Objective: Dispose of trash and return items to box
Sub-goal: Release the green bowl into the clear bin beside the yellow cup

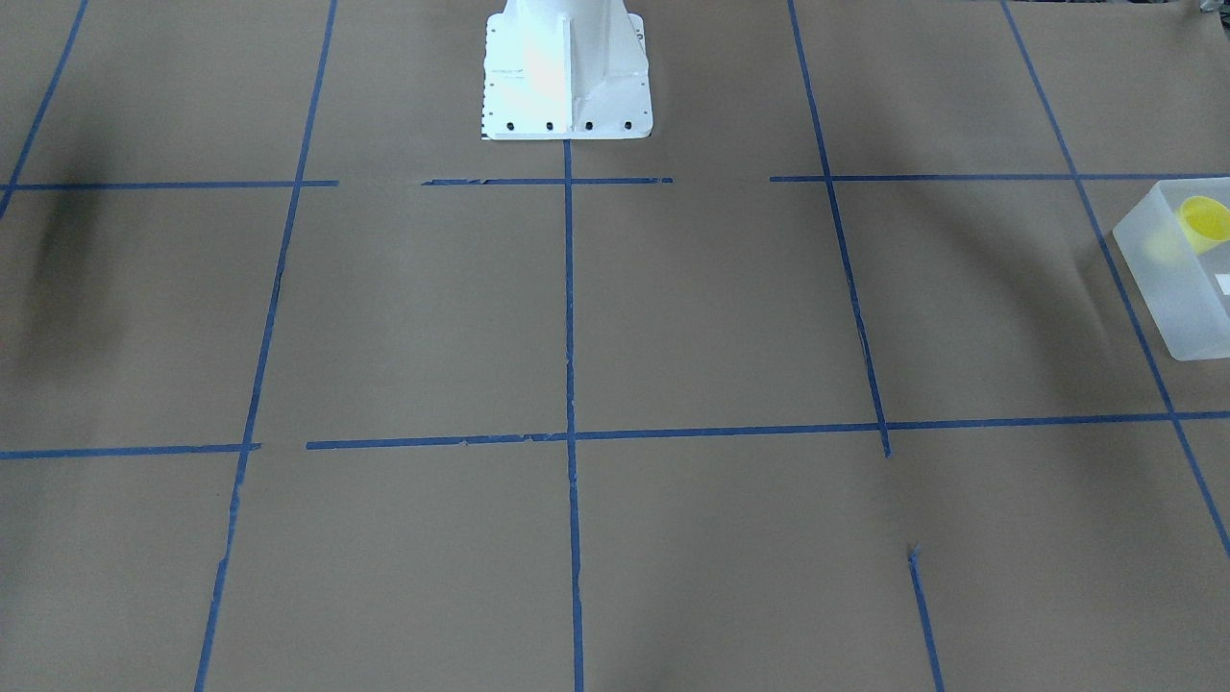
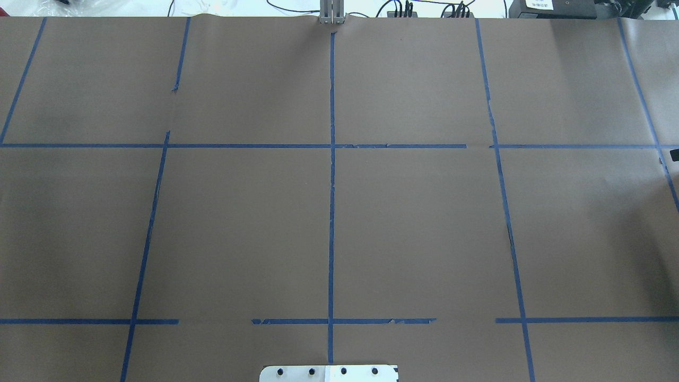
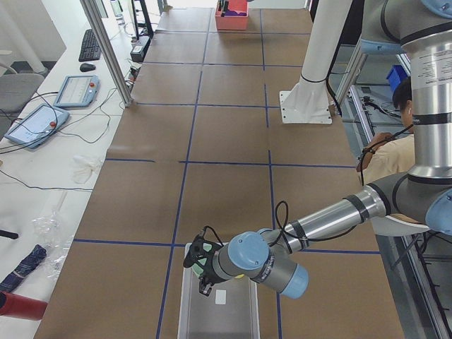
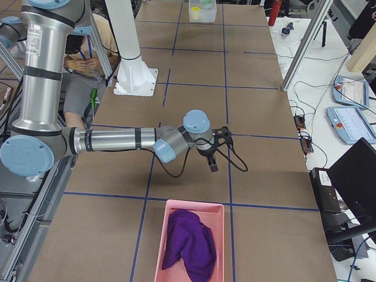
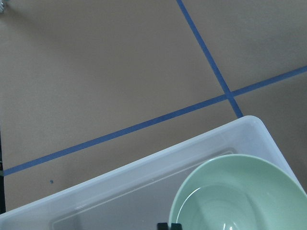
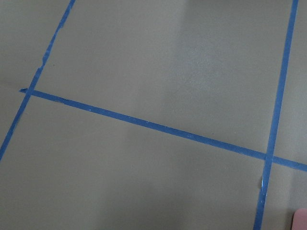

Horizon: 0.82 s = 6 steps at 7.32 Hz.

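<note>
Left tool (image 3: 204,281): low over one end of the box (image 5: 144,167). In my wrist view only a dark scrap of it shows at the bottom edge. It is nearly shut.

Bowl (image 5: 240,196): directly under the tool and inside the box's outline, close to a corner. It is mouth up and pale mint. I cannot tell whether it hangs from the tool or rests on the box floor.

Handling, my judgement: thin moulded plastic, light, stiff, not fragile. The surface is smooth, so it is likely to slip under a weak pinch. The best hold is on the rim, one finger inside and one outside. The round body is too wide to span.

Cup (image 1: 1203,221): yellow, already in the box, lying tilted against a wall. It probably handles the same way, light and slick.

Box walls are frosted and upright. They are the only thing near enough to catch a finger. Any lift should go straight up before moving sideways.

Table (image 2: 238,228): brown paper with a grid of blue tape.

Right tool (image 4: 211,161): well apart, hanging over bare table and pointing down. Its state cannot be told from the side view.

Beyond it is a pink tray (image 4: 194,203) with a purple cloth (image 4: 189,244) inside.
</note>
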Each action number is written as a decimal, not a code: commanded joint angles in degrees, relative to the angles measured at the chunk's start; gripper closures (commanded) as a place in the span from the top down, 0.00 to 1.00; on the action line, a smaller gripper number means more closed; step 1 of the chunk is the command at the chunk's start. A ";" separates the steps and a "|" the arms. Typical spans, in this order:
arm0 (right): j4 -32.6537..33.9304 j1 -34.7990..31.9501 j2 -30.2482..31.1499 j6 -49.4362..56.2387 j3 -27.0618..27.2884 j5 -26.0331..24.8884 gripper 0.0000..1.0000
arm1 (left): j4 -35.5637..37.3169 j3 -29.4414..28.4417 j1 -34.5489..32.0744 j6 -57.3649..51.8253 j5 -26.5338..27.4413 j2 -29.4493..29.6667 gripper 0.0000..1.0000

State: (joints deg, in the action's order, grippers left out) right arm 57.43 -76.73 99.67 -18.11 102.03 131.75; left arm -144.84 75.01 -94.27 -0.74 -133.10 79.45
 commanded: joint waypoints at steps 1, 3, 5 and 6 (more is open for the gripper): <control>0.05 0.00 0.00 0.00 -0.08 -0.61 1.00 | -0.53 -0.12 3.72 1.09 0.48 0.00 0.00; -0.03 0.00 0.09 0.00 -0.17 -1.06 1.00 | -0.71 -0.12 4.88 1.09 0.65 0.00 0.44; -0.03 0.09 0.00 0.09 -0.17 -1.15 1.00 | -3.60 0.05 5.58 1.09 0.74 0.00 0.96; 0.05 0.09 0.09 0.00 -0.34 -1.23 1.00 | -3.43 0.49 5.93 1.09 0.83 0.09 1.00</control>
State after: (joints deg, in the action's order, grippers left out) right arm 57.41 -76.66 99.72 -18.07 101.81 130.62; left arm -147.95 75.11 -88.78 0.35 -132.34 79.47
